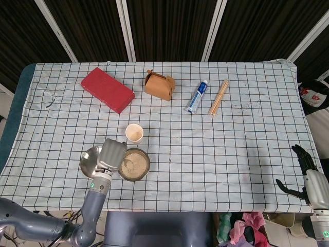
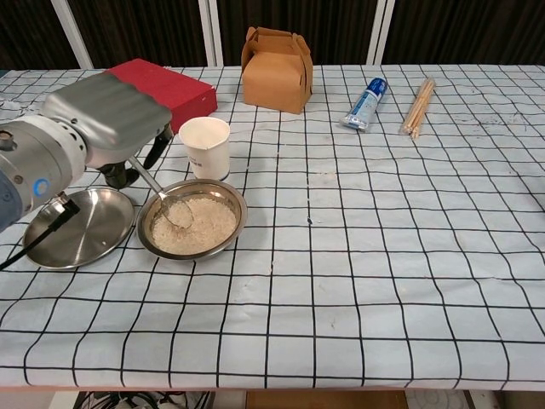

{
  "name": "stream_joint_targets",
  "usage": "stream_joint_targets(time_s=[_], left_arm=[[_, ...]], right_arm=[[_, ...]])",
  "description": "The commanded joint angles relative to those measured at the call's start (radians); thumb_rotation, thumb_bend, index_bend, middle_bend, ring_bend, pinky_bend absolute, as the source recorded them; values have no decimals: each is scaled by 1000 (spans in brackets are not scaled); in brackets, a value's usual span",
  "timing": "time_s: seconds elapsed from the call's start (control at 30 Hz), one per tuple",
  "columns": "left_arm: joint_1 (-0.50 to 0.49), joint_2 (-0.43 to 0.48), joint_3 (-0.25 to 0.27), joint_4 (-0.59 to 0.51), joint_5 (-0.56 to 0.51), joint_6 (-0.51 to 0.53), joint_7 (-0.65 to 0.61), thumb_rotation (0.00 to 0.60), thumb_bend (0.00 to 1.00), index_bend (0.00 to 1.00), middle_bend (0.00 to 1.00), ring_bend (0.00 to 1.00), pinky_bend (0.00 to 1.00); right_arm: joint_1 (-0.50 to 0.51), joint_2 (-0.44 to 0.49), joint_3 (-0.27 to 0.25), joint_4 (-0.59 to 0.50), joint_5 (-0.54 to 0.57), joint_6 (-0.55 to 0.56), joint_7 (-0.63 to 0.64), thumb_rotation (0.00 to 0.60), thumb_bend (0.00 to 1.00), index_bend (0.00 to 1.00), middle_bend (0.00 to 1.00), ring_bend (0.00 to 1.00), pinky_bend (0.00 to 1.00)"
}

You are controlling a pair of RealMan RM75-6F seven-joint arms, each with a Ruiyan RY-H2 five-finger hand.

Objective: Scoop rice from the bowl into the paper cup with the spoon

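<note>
A steel bowl [image 2: 235, 211] of rice [image 2: 200, 230] stands near the table's front left; the bowl [image 1: 146, 165] also shows in the head view. Just behind it is the white paper cup [image 2: 205, 146], cup [image 1: 134, 133]. My left hand [image 2: 106, 123], hand [image 1: 112, 154] hovers over the bowl's left rim and grips a metal spoon [image 2: 158, 195]. The spoon slants down to the right, its tip resting in the rice. My right hand [image 1: 308, 174] hangs off the table's right edge, fingers apart, holding nothing.
A steel lid [image 2: 72, 237] lies left of the bowl. At the back are a red box [image 2: 162, 83], a brown carton [image 2: 277, 68], a toothpaste tube [image 2: 366, 103] and wooden chopsticks [image 2: 417, 106].
</note>
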Motion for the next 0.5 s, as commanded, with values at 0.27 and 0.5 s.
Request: stream_joint_targets(time_s=[0.27,0.5], left_arm=[[28,31,6,0,44,-27,-88,600,493,807,1000,1000,1000],[74,51,19,35,127,-52,-244,600,493,807,1000,1000,1000]], right_arm=[[0,1,1,0,3,0,2,600,198,0,0,0,183],[-1,1,1,-1,2,0,1,600,198,0,0,0,183]])
